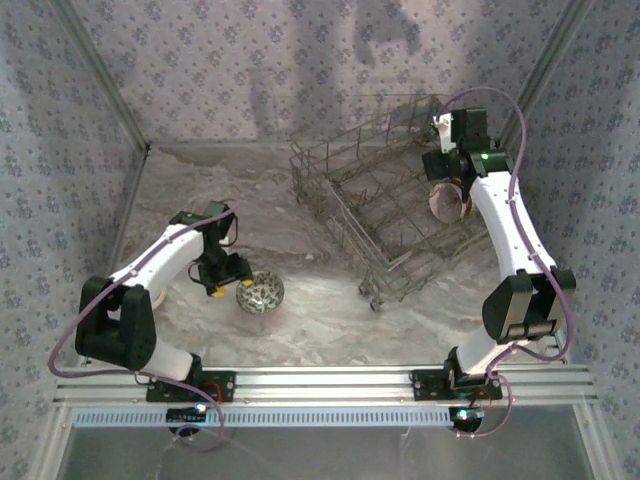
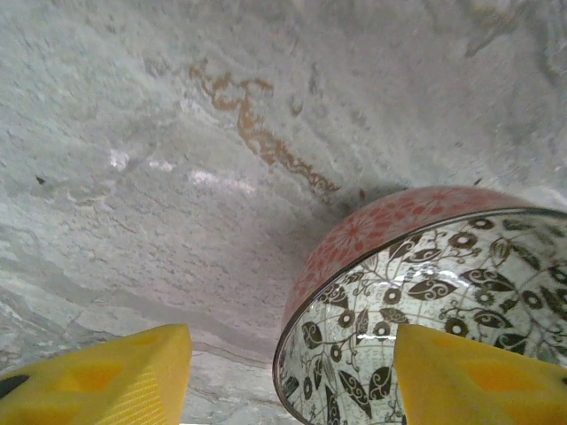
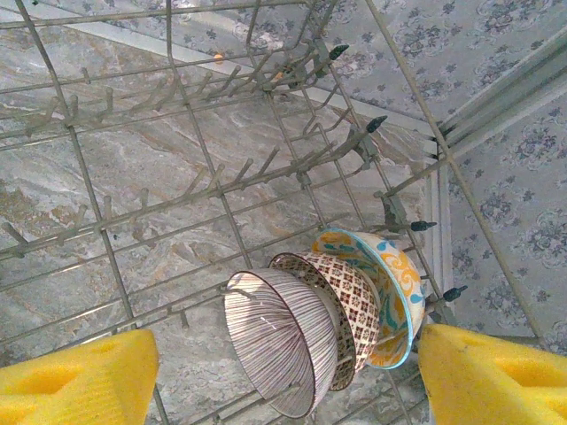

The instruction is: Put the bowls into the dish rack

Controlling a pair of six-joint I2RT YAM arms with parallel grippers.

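Your bowl in hand is the one with the red outside and the black-and-white leaf pattern inside (image 2: 425,301). It sits upright on the desk (image 1: 320,325), left of centre and well apart from the dish rack (image 1: 335,215).

Your left gripper (image 1: 232,283) is right at this bowl's near edge. In the left wrist view one yellow pad (image 2: 483,376) hangs over the inside of the bowl and the other pad (image 2: 97,376) is out over bare desk. The rim's near wall therefore stands between them. The jaws are spread and nothing is clamped, so this bowl is not yet picked up.

Across the desk, the rack lies at an angle toward the back right. Three bowls stand on edge among its tines, nested close against one another near the rack's side wall:
- a striped bowl (image 3: 275,350)
- a brown patterned bowl (image 3: 341,310) behind it
- a blue and yellow bowl (image 3: 390,283) at the back

Your right gripper (image 1: 450,158) hovers above them. Its pads are wide apart to either side and touch none of them, so it is released.

By my reading you are well along, with three bowls racked and two left on the desk that I can see. What remains is closing on that rim, lifting, carrying the bowl across and slotting it between free tines, then doing the same with the other bowl.
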